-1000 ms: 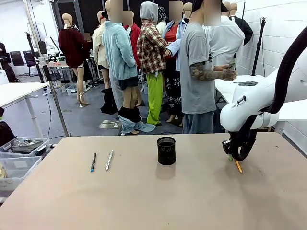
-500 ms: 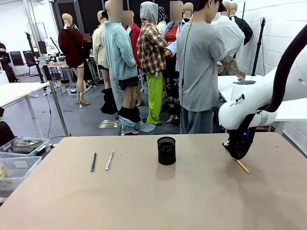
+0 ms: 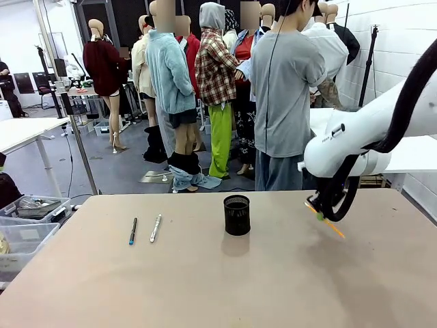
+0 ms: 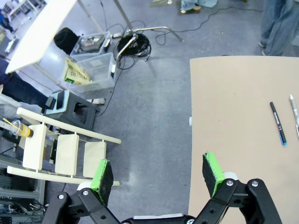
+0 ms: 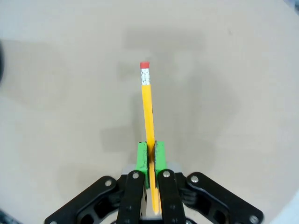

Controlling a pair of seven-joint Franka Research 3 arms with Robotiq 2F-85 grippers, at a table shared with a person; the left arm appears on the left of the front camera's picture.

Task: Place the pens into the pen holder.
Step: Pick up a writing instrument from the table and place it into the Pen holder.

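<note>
Left hand point(image 4: 156, 172): the green pads are spread wide with nothing between them. In the left wrist view one pad sits over the floor and the other over the edge of the desk point(image 4: 243, 154). Beyond the floor-side pad are a pale wooden chair point(image 4: 60, 149) and clear storage bins point(image 4: 91, 63).

Ahead of the desk-side pad, and well apart from it, a black pen with a blue tip point(image 4: 278, 123) and a silver pen point(image 4: 294, 112) lie flat, side by side and not touching. The desk surface between this hand and the pens is bare.

The black wire-mesh pen holder point(image 3: 237, 215) stands upright near mid-desk, between the two pens and the right hand point(image 3: 319, 210). It is well apart from both, with nothing between the holder and the right hand.

Right hand: the pads are pressed together, pinching an orange pencil point(image 5: 147, 112). The eraser end projects straight out past the fingertips. In the front view the pencil slants down and away from the holder. Whether it touches the desk cannot be told. A person in a grey shirt point(image 3: 283, 102) stands behind this hand, beyond the desk's far edge.
</note>
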